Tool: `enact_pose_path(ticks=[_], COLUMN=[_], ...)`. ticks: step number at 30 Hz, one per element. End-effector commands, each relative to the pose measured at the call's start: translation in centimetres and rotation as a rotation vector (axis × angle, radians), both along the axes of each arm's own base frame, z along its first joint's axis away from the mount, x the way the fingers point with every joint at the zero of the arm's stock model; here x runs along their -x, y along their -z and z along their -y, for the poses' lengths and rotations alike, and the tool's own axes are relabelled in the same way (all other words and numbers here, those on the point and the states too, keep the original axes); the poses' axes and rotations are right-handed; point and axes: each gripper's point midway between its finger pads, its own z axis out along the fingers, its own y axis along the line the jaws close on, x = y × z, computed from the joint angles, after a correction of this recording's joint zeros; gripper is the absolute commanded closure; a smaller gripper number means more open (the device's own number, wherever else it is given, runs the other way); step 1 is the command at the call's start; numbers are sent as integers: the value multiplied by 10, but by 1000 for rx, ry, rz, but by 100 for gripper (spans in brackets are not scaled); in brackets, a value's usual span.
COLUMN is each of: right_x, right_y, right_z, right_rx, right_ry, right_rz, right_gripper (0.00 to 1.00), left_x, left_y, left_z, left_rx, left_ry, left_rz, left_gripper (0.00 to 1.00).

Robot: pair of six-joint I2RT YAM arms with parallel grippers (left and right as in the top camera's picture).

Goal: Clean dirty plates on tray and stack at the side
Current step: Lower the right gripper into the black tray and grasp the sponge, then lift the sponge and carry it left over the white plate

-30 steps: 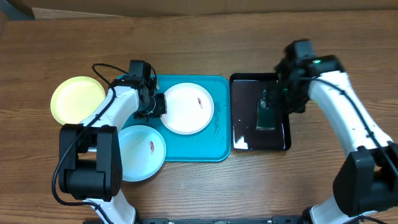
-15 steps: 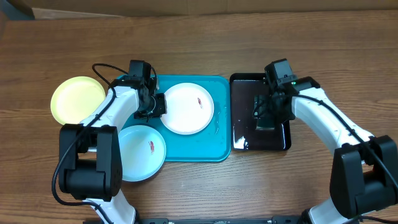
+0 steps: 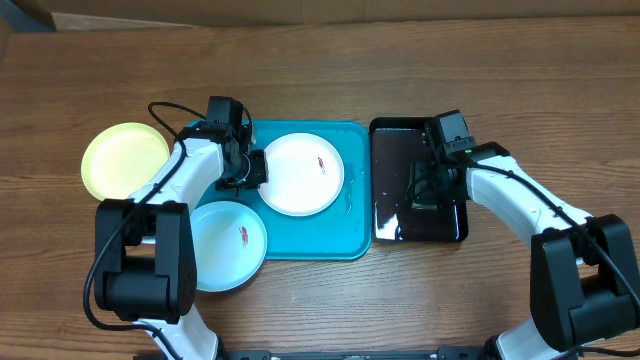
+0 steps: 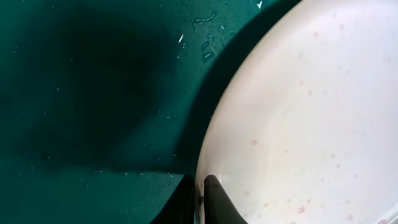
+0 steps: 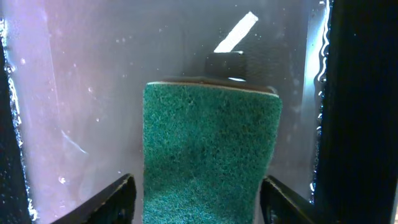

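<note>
A white plate [image 3: 302,173] with a red smear lies in the turquoise tray [image 3: 305,243]. My left gripper [image 3: 252,170] is shut on this plate's left rim; in the left wrist view its fingers [image 4: 217,202] pinch the edge of the white plate [image 4: 311,112]. A pale blue plate [image 3: 228,245] with a red smear rests over the tray's front left corner. The lime-green plate [image 3: 125,160] lies on the table left of the tray. My right gripper [image 5: 202,199] is open, its jaws on either side of a green sponge [image 5: 208,149] without touching it.
The sponge lies in a glossy wet black tray [image 3: 392,215] right of the turquoise tray. Water droplets sit on the turquoise tray [image 4: 93,93] beside the white plate. The wooden table [image 3: 330,60] stretches behind both trays.
My right arm has swung in and come down over the sponge, and its jaws have narrowed a little. The left arm and the plates have not moved.
</note>
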Motion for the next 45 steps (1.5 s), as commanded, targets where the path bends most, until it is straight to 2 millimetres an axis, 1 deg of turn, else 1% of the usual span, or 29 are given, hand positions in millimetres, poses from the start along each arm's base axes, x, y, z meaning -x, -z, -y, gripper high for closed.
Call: enact_pose_path(ticks=[1, 6, 7, 10, 11, 12, 14, 16, 19, 22, 25, 27, 29, 32, 33, 36, 39, 42, 45], right_x=[0, -1, -2, -6, -6, -7, -8, -11, -17, -22, -23, -20, -17, -18, -19, -22, -24, -26, -29], right_y=[5, 14, 14, 12, 11, 10, 3, -8, -30, -52, -66, -66, -66, -69, -69, -71, -71, -75, -83], right_z=[2, 3, 3, 2, 2, 2, 1, 0, -2, -3, -4, -7, -15, -30, -31, -31, -27, -23, -23], right_rx=[19, 32, 31, 26, 26, 25, 26, 26, 21, 15, 8, -13, -59, -120, -126, -124, -100, -82, -83], right_ry=[6, 8, 8, 8, 8, 8, 7, 4, 3, 3, 3, -4, -20, -101, -106, -102, -92, -77, -53], right_rz=[-3, -16, -12, 1, 3, 3, 2, 5, 20, 44, 59, 48, 33, 42, 47, 58, 66, 72, 75], right_gripper=[36, 37, 41, 61, 69, 81, 96, 96, 96, 96, 96, 96, 96, 96, 96, 96, 96, 96, 96], left_x=[4, 4, 4, 4, 4, 4, 4, 4, 3, 2, 2, 2, 1, 0, 0, 0, -4, -7, -7], left_y=[7, 7, 7, 7, 7, 7, 7, 7, 6, 6, 6, 6, 6, 6, 6, 6, 6, 5, 5], left_z=[1, 1, 1, 1, 1, 1, 1, 1, 1, 1, 1, 1, 1, 1, 1, 1, -3, -3, -2], left_rx=[11, 11, 11, 10, 10, 10, 10, 10, 11, 11, 11, 11, 11, 12, 12, 10, -15, -9, -7], left_ry=[14, 14, 14, 14, 14, 14, 14, 14, 14, 14, 14, 14, 14, 14, 14, 14, 8, -12, -23], left_rz=[-19, -19, -19, -19, -19, -19, -19, -19, -13, -10, -10, -8, -7, -3, -3, -2, 13, 25, 23], left_gripper=[91, 90, 91, 90, 90, 90, 90, 90, 90, 88, 87, 87, 87, 87, 86, 86, 86, 87, 96])
